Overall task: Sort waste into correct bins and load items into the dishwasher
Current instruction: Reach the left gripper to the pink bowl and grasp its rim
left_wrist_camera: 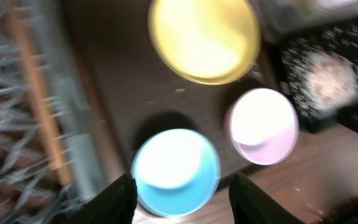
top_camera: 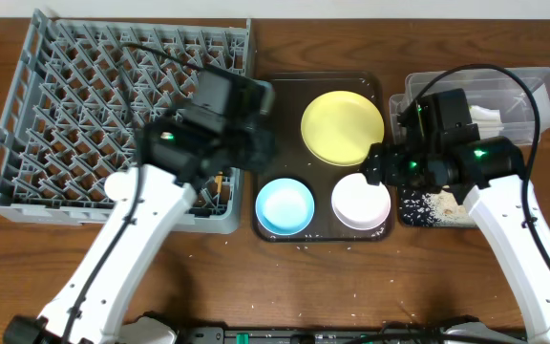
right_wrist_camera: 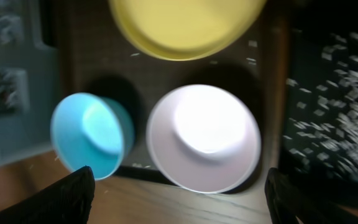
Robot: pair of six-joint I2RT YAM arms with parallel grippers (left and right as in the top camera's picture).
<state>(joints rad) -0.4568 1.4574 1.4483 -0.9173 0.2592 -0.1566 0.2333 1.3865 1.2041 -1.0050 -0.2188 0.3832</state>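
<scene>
The yellow plate [top_camera: 342, 126], light blue bowl [top_camera: 285, 206] and white bowl [top_camera: 361, 202] sit on the brown serving tray. My left gripper [top_camera: 259, 148] is open and empty, hovering above the tray's left edge. In the left wrist view its fingers [left_wrist_camera: 182, 204] frame the blue bowl [left_wrist_camera: 176, 169]. My right gripper [top_camera: 377, 164] is open and empty above the white bowl [right_wrist_camera: 204, 137]; its fingers [right_wrist_camera: 179, 202] are spread wide. A wooden chopstick [left_wrist_camera: 39, 106] lies in the grey dish rack [top_camera: 27, 105]. A white napkin [top_camera: 486, 117] lies in the clear tub [top_camera: 542, 81]. Rice scraps [top_camera: 439, 204] lie in the black tray [top_camera: 405, 216]. The cup is partly in view in the rack, beside my left arm; the wrapper is out of view.
The brown serving tray [top_camera: 277, 96] stands between the rack and the bins. Rice grains are scattered on the wooden table [top_camera: 351, 287] at the front. Both white arms reach in from the front edge.
</scene>
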